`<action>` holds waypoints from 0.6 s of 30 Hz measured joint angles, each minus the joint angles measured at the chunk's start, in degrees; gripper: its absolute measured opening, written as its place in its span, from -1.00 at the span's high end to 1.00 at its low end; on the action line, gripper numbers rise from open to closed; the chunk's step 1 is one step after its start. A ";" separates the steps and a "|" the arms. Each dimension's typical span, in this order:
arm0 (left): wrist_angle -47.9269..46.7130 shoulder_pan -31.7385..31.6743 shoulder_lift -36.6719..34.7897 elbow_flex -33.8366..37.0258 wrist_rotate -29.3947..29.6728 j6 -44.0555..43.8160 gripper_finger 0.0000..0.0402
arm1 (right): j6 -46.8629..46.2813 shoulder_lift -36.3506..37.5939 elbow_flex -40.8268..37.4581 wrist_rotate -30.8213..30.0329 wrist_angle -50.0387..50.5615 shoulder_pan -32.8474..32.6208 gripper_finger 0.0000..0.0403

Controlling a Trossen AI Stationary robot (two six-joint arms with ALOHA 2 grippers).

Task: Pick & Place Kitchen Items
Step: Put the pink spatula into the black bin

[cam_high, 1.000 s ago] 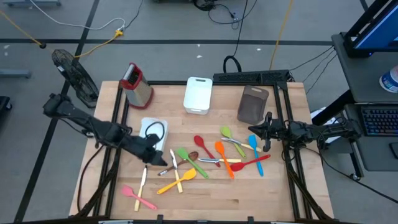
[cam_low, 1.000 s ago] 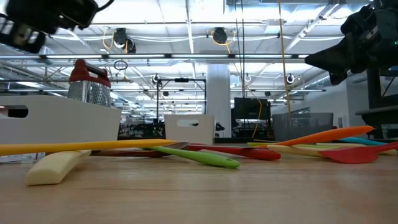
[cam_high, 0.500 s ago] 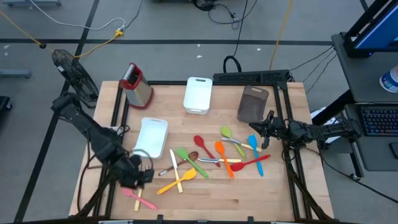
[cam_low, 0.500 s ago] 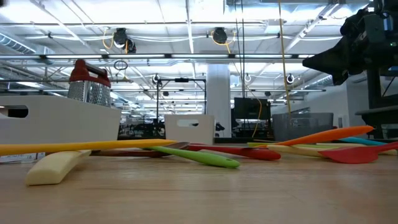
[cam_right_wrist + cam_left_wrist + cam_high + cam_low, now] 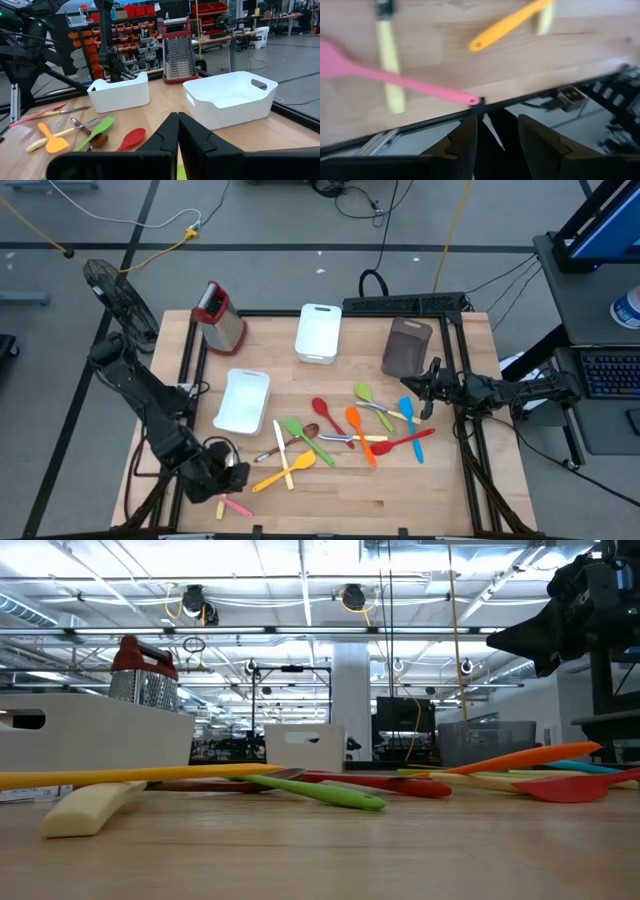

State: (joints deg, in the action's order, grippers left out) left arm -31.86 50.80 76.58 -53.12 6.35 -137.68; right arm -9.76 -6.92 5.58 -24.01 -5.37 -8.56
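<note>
Several coloured utensils lie flat on the wooden table: a green spatula, a red spoon, an orange one, a blue one, a yellow-orange spatula and a cream knife. A pink spatula lies near the table's near edge. My left gripper hangs open and empty above it, and its wrist view shows the pink handle just beyond the open fingers. My right gripper is shut and empty, above the table's right side by the blue utensil.
A white tray lies left of the utensils. A white bin, a grey bin and a metal grater with a red top stand along the far side. The table's near edge is right below my left gripper.
My left gripper has swung from the utensils beside the white tray toward the table's near left corner and out of the low view. It now hangs over the pink spatula. The white tray, half hidden by it before, now shows whole.
</note>
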 joint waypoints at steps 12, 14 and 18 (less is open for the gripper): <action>-0.80 -1.28 2.24 0.00 -0.75 -9.84 0.26 | 0.00 -0.02 0.00 0.04 0.00 0.00 0.98; -1.07 -1.28 3.22 0.00 -0.77 -10.10 0.25 | 0.00 0.00 0.00 0.04 0.00 0.00 0.98; -1.00 -1.32 4.41 0.00 -0.75 -11.52 0.26 | 0.00 -0.02 0.00 0.04 0.00 0.00 0.98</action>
State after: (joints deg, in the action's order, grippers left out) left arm -32.86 49.48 80.99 -53.12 5.61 -149.20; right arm -9.76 -6.94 5.58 -23.97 -5.37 -8.56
